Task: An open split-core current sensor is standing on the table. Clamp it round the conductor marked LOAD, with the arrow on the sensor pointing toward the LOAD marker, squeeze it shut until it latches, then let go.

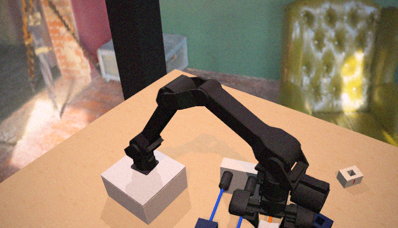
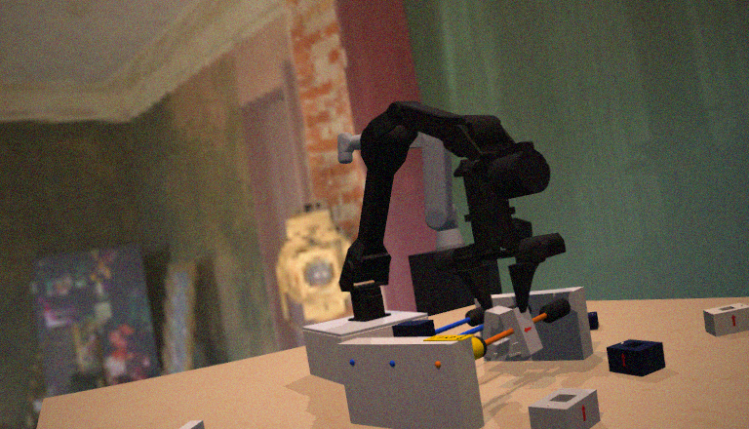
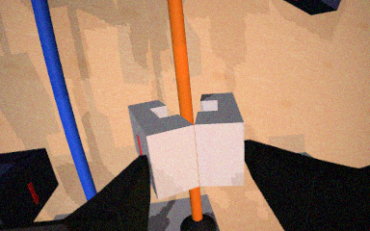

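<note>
The light grey split-core sensor (image 1: 268, 224) (image 2: 498, 318) (image 3: 219, 154) is open, its hinge up and its two halves spread downward. It straddles the orange conductor (image 1: 270, 219) (image 2: 499, 337) (image 3: 180, 63), which runs between the halves. A red arrow on its side points toward the yellow sleeve (image 2: 477, 347) at the conductor's near end. A yellow label (image 2: 450, 337) lies on the near block; its text is too small to read. My gripper (image 1: 269, 226) (image 2: 505, 307) (image 3: 196, 155) is shut on the sensor, one finger on each half. The latch is hidden.
Two blue conductors (image 1: 216, 204) (image 2: 453, 325) (image 3: 63, 101) run beside the orange one; a navy block (image 1: 206, 223) (image 2: 413, 328) (image 3: 24, 178) sits on one. Near block (image 2: 411, 385) and far block (image 1: 240, 168) (image 2: 576, 325) hold the ends. Closed sensors (image 2: 635, 357) (image 2: 563, 408) (image 1: 349, 177) stand right.
</note>
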Robot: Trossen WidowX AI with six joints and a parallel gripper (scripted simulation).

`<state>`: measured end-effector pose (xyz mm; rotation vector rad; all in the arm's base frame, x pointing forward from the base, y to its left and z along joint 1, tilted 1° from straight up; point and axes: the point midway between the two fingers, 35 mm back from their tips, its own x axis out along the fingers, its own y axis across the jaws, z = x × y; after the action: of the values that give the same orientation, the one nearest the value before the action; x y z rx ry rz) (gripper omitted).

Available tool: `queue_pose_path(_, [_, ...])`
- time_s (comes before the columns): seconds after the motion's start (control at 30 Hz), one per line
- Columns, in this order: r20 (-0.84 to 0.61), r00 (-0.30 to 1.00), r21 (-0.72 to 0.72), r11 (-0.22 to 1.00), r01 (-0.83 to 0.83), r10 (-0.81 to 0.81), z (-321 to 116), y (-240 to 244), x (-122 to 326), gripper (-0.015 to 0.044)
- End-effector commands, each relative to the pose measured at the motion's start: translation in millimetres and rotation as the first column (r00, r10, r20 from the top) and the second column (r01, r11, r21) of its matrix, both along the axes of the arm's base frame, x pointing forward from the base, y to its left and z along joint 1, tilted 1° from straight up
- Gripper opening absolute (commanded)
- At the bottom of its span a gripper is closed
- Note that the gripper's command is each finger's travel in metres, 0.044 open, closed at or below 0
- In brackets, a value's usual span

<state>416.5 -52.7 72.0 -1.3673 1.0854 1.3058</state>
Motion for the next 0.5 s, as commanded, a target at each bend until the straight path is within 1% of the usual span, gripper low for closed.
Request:
queue_pose_path(0.0, [0.001, 1.000, 0.000, 1.000, 0.000, 0.000, 1.0, 0.0, 0.0, 0.0105])
queue_pose_path(0.4, [0.001, 1.000, 0.000, 1.000, 0.000, 0.000, 1.0, 0.0, 0.0, 0.0420])
queue_pose_path(0.43, [0.001, 1.000, 0.000, 1.000, 0.000, 0.000, 1.0, 0.0, 0.0, 0.0440])
queue_pose_path(0.47, [0.001, 1.000, 0.000, 1.000, 0.000, 0.000, 1.0, 0.0, 0.0, 0.0440])
